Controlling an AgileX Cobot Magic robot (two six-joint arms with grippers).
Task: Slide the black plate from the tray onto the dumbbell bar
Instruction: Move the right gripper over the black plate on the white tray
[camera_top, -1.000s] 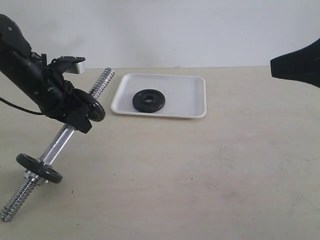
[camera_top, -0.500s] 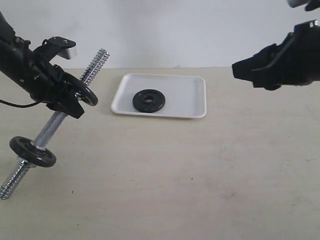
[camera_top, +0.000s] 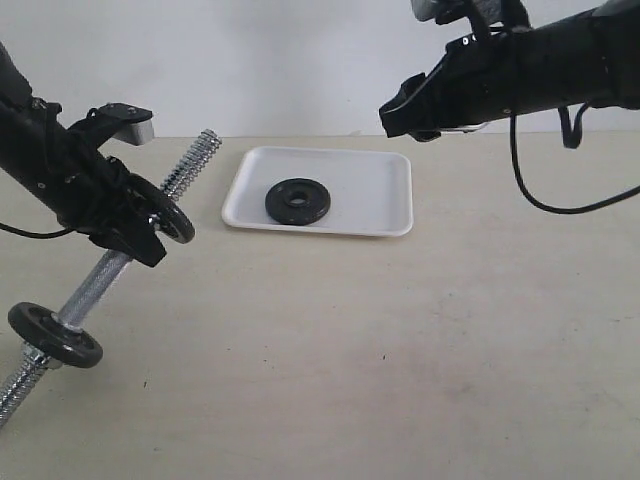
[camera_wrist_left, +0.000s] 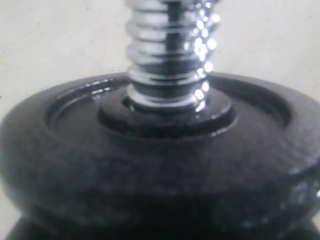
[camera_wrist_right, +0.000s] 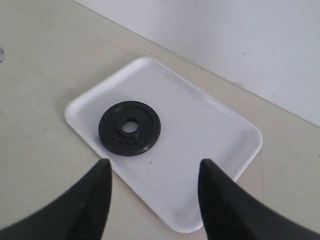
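- Exterior: the left gripper (camera_top: 140, 225) clamps the bar (camera_top: 95, 285), holding it tilted. The right gripper (camera_top: 400, 115) hovers above the tray (camera_top: 375, 195), in which the plate (camera_top: 298, 201) lies flat, untouched.
- Left wrist: the bar's threaded end juts free past a mounted disc (camera_wrist_left: 160, 165).
- Right wrist: jaws apart and empty, nearing the plate; pickup and threading remain.

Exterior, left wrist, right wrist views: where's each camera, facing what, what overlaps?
Exterior: off the arms, facing across the table; tray, black plate, dumbbell bar; left arm, right arm show.
Left wrist: close-up along the dumbbell bar into a black disc; no arm part clearly visible.
Right wrist: looks down on tray and black plate; fingers show, apart.
Shared: exterior and right wrist both see black plate on tray.
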